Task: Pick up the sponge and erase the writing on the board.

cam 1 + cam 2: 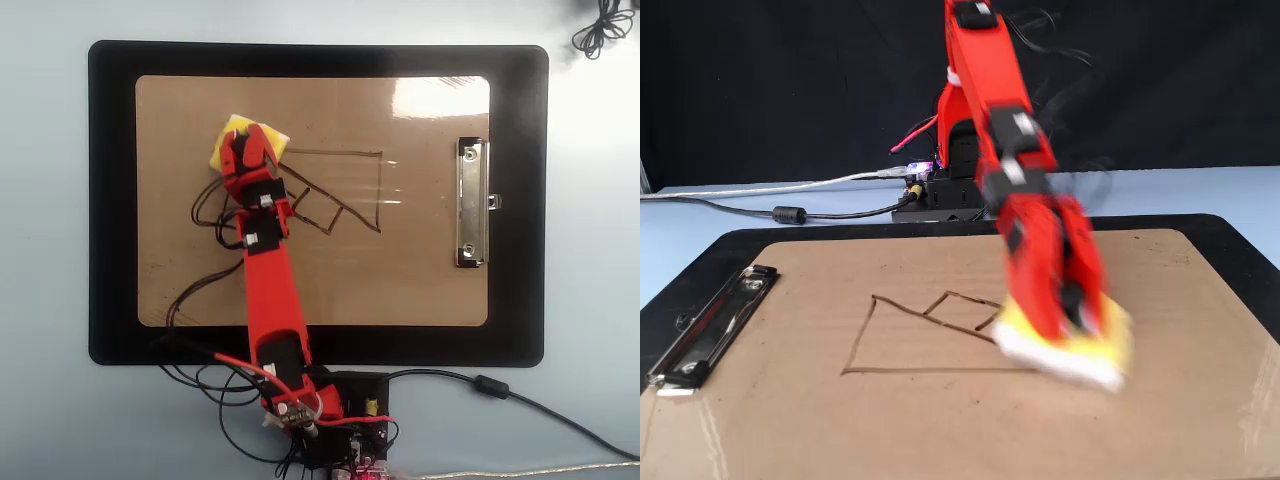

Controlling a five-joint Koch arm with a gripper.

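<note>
The yellow sponge (228, 139) (1080, 352) lies flat on the light-brown board (180, 250) (1180, 420), pressed down by my red gripper (243, 150) (1068, 318), which is shut on its knob. In the fixed view the gripper and sponge are motion-blurred. The writing (345, 190) (910, 335) shows as a dark triangle with a small square; its pointed arrow end lies under the sponge and arm. The sponge sits at the drawing's left tip in the overhead view, at its right tip in the fixed view.
A silver clip (472, 202) (705, 330) holds the board on a black mat (110, 200) (700, 260). The arm's base with cables (330, 440) (940, 190) stands at the mat's edge. A grey cable (520, 400) (760, 212) trails off.
</note>
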